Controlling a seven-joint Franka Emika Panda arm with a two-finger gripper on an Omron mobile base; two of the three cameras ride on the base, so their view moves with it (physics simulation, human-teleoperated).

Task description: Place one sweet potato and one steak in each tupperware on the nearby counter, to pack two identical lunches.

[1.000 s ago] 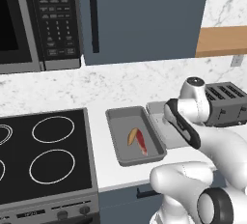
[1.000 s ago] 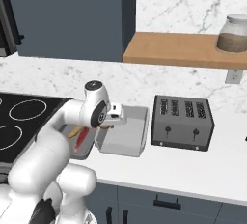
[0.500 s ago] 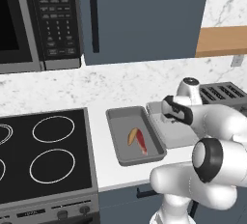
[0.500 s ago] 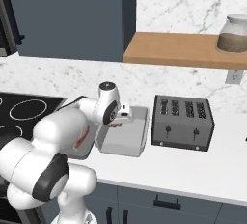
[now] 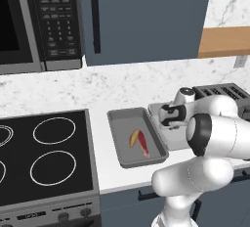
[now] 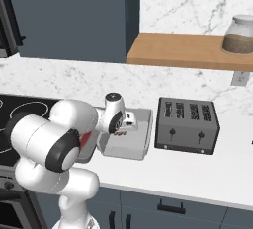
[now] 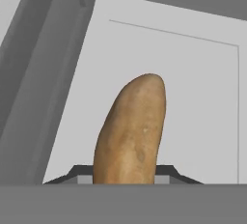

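My gripper (image 7: 124, 178) is shut on a brown sweet potato (image 7: 131, 129), which points out over the floor of the lighter grey tupperware (image 7: 198, 88). From the left base view the gripper (image 5: 169, 122) hangs over that tupperware (image 5: 157, 111), partly hidden by the arm. The darker grey tupperware (image 5: 122, 152) lies beside it toward the stove, with an orange sweet potato (image 5: 134, 138) and a red steak (image 5: 144, 146) inside. In the right base view the gripper (image 6: 128, 124) is above the lighter tupperware (image 6: 129, 145), and a strip of steak (image 6: 88, 138) shows behind the arm. Both stand on the white counter (image 6: 197, 173).
A grey slotted toaster (image 6: 187, 125) stands right of the tupperware, also at the far right as the toaster (image 5: 225, 93). The black stove top (image 5: 44, 152) lies to the left. A wooden shelf (image 6: 183, 50) carries a jar (image 6: 239, 34). A microwave (image 5: 39, 20) hangs above the stove.
The arm's elbow has swung round in front of the base. The hand, still holding the sweet potato, has shifted a little over the lighter tupperware.
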